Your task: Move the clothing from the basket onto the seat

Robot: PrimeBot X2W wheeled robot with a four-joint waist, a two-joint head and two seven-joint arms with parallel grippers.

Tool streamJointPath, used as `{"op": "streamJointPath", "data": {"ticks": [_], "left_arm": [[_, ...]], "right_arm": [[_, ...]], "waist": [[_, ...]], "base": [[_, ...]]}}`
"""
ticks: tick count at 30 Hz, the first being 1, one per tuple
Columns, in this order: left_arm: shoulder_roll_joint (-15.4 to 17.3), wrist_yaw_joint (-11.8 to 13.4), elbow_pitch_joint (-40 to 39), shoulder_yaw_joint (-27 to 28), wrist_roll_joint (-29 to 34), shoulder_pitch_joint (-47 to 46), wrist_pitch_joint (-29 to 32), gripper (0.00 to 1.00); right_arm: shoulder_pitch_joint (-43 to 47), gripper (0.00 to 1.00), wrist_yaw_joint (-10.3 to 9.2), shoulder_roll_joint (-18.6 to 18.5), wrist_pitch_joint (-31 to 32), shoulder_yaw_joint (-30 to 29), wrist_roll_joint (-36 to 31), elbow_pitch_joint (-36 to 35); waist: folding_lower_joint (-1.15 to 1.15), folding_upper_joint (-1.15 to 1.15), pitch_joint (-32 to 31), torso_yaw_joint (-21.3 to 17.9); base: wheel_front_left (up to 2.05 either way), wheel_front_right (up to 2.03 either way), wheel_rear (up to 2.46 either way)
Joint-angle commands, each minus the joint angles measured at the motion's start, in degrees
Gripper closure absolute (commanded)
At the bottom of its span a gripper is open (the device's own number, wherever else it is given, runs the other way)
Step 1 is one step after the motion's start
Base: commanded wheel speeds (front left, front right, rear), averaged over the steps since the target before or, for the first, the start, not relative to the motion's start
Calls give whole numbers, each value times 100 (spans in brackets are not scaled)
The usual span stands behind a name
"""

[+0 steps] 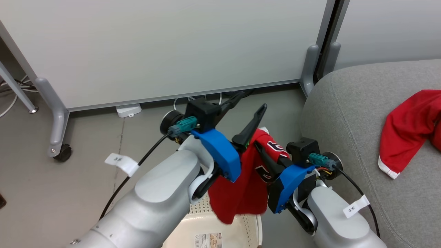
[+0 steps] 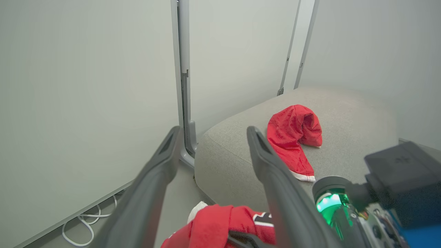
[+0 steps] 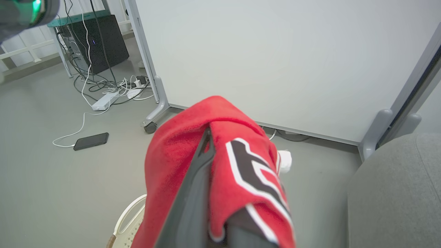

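Note:
A red garment with dark and white lettering (image 1: pixel 241 186) hangs over the cream basket (image 1: pixel 237 229), my right gripper (image 1: pixel 262 152) shut on its top fold. In the right wrist view the cloth (image 3: pixel 179 165) drapes over only the right finger of that gripper (image 3: pixel 215 144), with the basket's rim (image 3: pixel 127 220) below. My left gripper (image 1: pixel 254 100) stands open just above and left of the held cloth, nothing between its fingers (image 2: pixel 162 162). A second red garment with a white-edged cuff (image 1: pixel 410 131) lies on the grey seat (image 1: pixel 344 113), which stands to the right. The left wrist view shows this garment (image 2: pixel 293 137) on the seat (image 2: pixel 355 117).
A white partition on castor feet (image 1: pixel 58 124) stands close behind the arms. Cables and a white adapter (image 1: pixel 128 110) lie at its base. A phone on a cable (image 3: pixel 91 141) and a power strip (image 3: pixel 103 101) lie on the grey floor further left.

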Motion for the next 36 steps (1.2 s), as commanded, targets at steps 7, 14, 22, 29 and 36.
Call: {"op": "streamJointPath", "data": {"ticks": [7,14,22,29,36], "left_arm": [[221,175,-530,833,769,721,-25,0],[481,199,-1321,1934,1600,1898,-22,0],[520,165,-2182,3313,2615,3291,-22,0],[368,62,-2408,3963,3107,3960,-22,0],[225,-4,-2457,4262,3350,4095,-22,0]], "right_arm": [[67,100,3,-5,-62,-186,-75,-119],[210,100,3,-6,-25,-367,-224,-364],[486,100,3,-6,131,-538,-406,-899],[745,100,3,-6,283,-639,-422,-1309],[905,100,3,-6,405,-782,-505,-1571]], "waist": [[0,0,52,-5],[0,0,66,-82],[0,0,112,-184],[0,0,127,-270],[0,0,170,-337]], "base": [[0,0,0],[0,0,0],[0,0,0],[0,0,0],[0,0,0]]}}
